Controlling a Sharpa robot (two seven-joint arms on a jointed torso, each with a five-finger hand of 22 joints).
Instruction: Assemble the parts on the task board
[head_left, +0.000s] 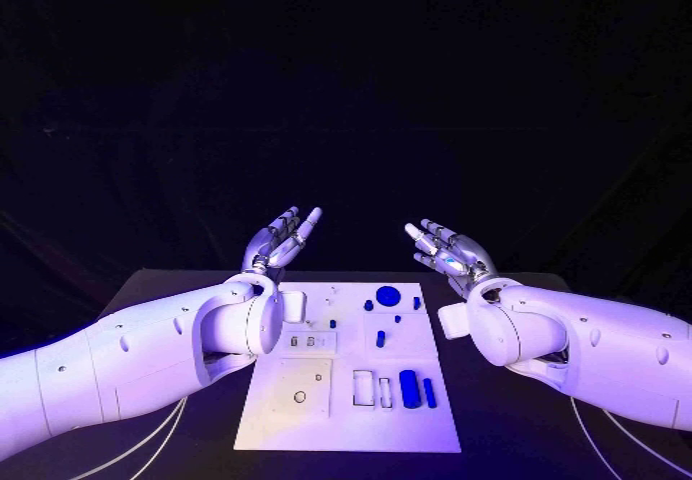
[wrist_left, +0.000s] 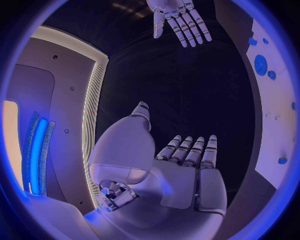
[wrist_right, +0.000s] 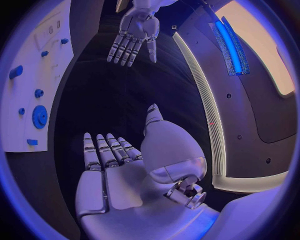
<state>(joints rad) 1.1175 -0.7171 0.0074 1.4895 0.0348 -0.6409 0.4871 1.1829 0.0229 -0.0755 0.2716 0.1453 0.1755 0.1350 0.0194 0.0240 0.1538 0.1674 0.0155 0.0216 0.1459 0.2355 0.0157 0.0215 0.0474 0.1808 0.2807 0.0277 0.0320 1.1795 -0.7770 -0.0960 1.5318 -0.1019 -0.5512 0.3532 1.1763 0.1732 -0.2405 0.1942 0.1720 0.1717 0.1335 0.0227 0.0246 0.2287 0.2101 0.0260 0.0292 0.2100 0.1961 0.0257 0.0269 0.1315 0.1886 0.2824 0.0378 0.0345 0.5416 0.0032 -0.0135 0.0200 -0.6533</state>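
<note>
- Nearest you, the flat white rectangular task board (head_left: 351, 425) lies mid-surface, small blue plastic parts (head_left: 410, 388) on it.
- Your left hand (head_left: 281, 240) and right hand (head_left: 450, 251) hover beyond it, fingers spread wide, holding nothing.

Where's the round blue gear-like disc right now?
In the head view, the round blue disc lies near the white task board's far edge, between both raised hands, untouched.

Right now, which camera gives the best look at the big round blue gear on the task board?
The right wrist view: the blue gear sits close enough that its toothed rim shows. The head view shows it as a plain disc near the far end of the task board. The left wrist view shows it squeezed at the circle's edge.
</note>
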